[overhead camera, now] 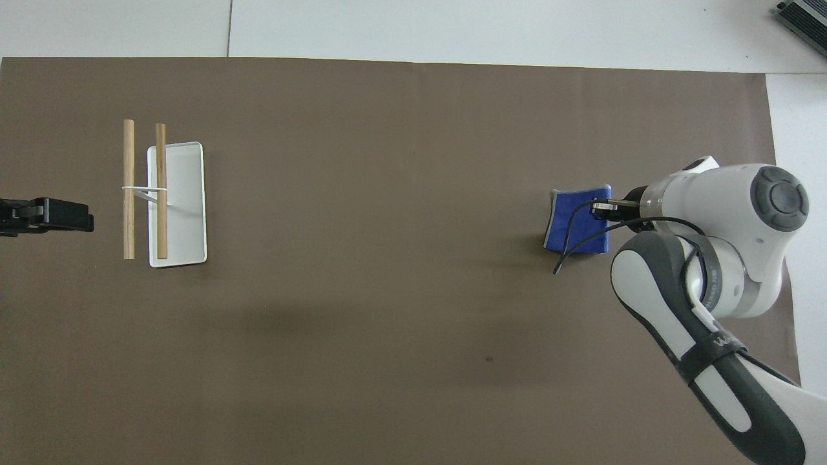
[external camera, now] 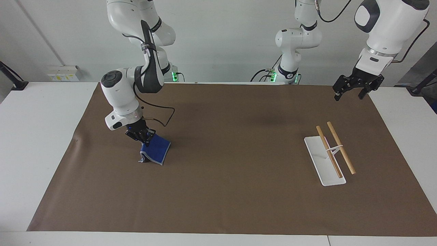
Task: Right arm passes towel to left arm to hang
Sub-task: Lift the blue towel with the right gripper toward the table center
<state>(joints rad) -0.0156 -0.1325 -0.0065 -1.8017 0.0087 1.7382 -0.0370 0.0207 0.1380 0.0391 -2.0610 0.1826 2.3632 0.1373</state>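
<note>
The blue towel (external camera: 155, 149) hangs from my right gripper (external camera: 142, 138), which is shut on its upper edge and holds it up over the brown mat at the right arm's end of the table. The towel's lower edge is at or just above the mat. In the overhead view the towel (overhead camera: 577, 219) shows beside the right gripper (overhead camera: 604, 208). My left gripper (external camera: 353, 87) waits in the air, open, over the mat's edge at the left arm's end; in the overhead view it (overhead camera: 39, 216) shows at the frame's edge.
A white tray (external camera: 319, 165) with two wooden rods (external camera: 336, 150) on a stand sits on the mat at the left arm's end; it also shows in the overhead view (overhead camera: 187, 194). The brown mat (external camera: 232, 153) covers most of the white table.
</note>
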